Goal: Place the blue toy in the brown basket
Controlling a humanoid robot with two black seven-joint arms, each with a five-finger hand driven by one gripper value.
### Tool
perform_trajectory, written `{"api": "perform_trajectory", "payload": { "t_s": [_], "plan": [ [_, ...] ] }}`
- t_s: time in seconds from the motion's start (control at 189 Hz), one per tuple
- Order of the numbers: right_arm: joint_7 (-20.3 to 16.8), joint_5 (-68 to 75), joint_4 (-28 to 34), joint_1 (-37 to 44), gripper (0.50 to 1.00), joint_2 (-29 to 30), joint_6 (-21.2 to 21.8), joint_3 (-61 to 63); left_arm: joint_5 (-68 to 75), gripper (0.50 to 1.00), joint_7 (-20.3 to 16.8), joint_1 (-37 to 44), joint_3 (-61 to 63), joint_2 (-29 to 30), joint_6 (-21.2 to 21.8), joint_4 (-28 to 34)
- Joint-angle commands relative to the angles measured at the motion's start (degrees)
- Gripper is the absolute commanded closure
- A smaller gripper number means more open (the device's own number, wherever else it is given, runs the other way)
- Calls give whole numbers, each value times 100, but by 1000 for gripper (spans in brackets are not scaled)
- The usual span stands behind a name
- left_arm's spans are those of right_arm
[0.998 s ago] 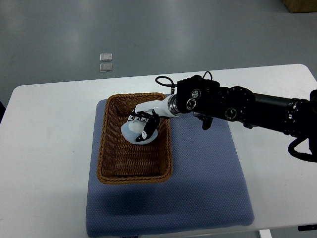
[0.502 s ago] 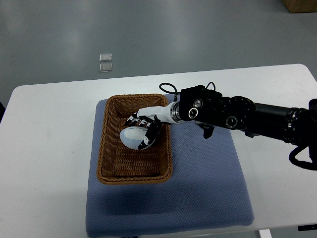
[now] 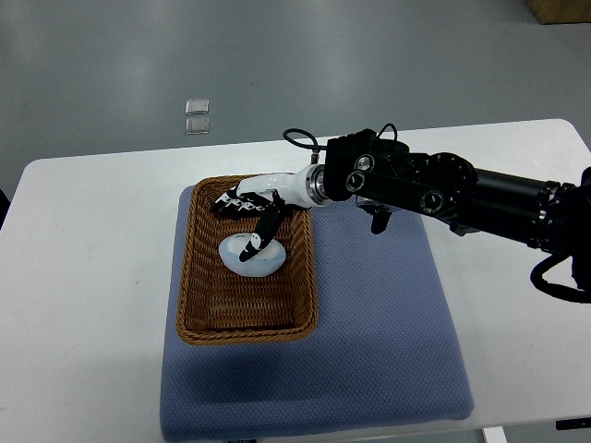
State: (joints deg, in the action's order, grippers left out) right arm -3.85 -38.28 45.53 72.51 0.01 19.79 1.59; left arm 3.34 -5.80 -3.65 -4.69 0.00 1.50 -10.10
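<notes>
We see a white table (image 3: 83, 277) bearing a blue-grey mat (image 3: 388, 332), and on the mat a brown basket (image 3: 189, 277) of woven wicker. Our right arm reaches in from the right edge, black along its length and white at the wrist. The right hand (image 3: 247, 208) hangs over the basket's far end, fingers spread apart and gripping nothing; one fingertip looks to touch the toy. The blue toy (image 3: 251, 256), a pale, smooth, rounded lump, lies inside the basket on its woven floor.
</notes>
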Motion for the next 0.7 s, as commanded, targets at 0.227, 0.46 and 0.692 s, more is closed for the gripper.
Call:
{"api": "perform_trajectory", "payload": {
  "t_s": [0.227, 0.46, 0.692],
  "plan": [
    [16, 75, -35, -17, 595, -53, 16, 1564, 0, 500, 0, 4, -6, 0, -1, 8],
    [341, 83, -44, -1116, 595, -466, -28, 3919, 0, 500, 0, 4, 3, 0, -1, -9],
    [930, 180, -141, -2293, 595, -344, -203, 5738, 0, 500, 0, 4, 12, 0, -1, -9]
  ]
}}
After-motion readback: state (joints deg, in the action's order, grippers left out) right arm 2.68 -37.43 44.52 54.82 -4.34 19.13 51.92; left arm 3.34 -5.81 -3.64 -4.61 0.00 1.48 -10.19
